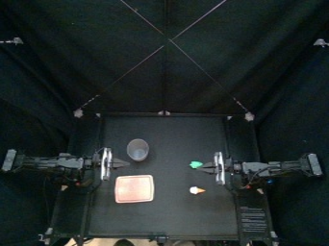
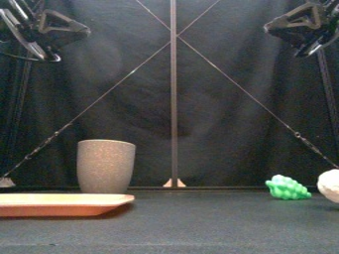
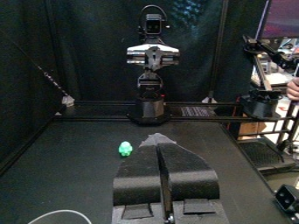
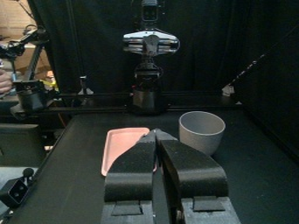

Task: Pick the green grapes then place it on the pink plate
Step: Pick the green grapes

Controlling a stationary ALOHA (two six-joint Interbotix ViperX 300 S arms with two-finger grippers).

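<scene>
The green grapes (image 1: 195, 164) lie on the right half of the worktop (image 1: 167, 135), well apart from the pink plate (image 1: 134, 189) at the left front. The left wrist view catches the grapes, while the right wrist view catches the plate and the grey cup (image 4: 201, 129) behind it. The front view shows the left arm (image 2: 34, 30) and right arm (image 2: 302, 22) raised high. The left claw (image 3: 160, 142) and right claw (image 4: 162, 136) are closed and empty. A pale toy (image 1: 197, 190) lies nearer the front.
</scene>
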